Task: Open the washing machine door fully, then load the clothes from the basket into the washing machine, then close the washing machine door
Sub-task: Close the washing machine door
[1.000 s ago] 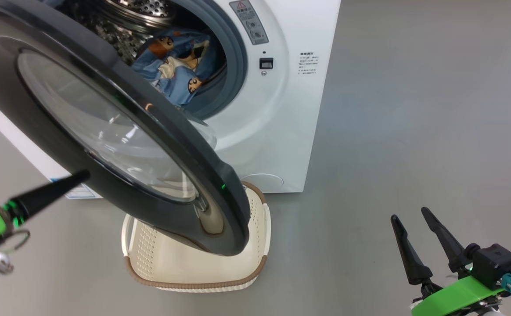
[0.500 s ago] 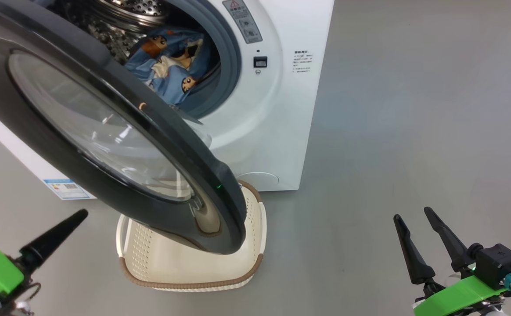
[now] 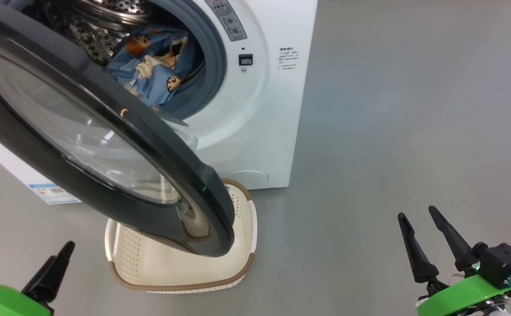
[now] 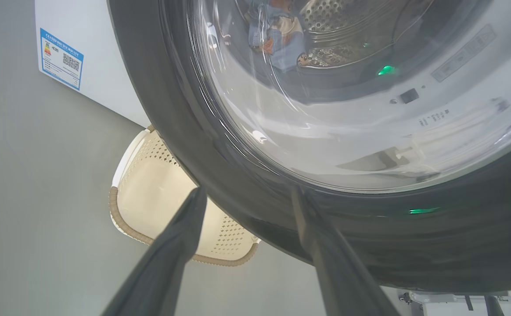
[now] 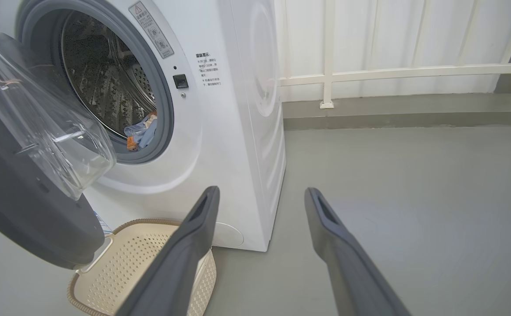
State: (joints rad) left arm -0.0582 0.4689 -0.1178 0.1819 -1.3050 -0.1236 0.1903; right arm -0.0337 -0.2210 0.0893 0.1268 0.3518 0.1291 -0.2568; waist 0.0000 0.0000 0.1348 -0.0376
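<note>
The washing machine (image 3: 255,131) stands with its door (image 3: 185,175) swung partly open, hanging over the basket (image 3: 185,287). The clothes (image 3: 150,74) lie inside the drum; the basket's visible part holds nothing. My left gripper (image 3: 58,259) is low at the left, apart from the door. In the left wrist view it (image 4: 249,192) is open just short of the door's black ring (image 4: 159,109), with the basket (image 4: 150,193) beyond. My right gripper (image 3: 417,212) stands open over the floor at the right; in its wrist view it (image 5: 261,190) faces the machine (image 5: 238,109) and the clothes (image 5: 141,131).
A blue label (image 4: 61,58) marks the machine's lower corner. Grey floor (image 3: 413,109) stretches to the right of the machine. A white railing and wall (image 5: 391,70) run behind it.
My left gripper has come off the door's ring, opened, and dropped back toward the lower left. The head camera has shifted, sliding the scene leftward. The right gripper has moved slightly.
</note>
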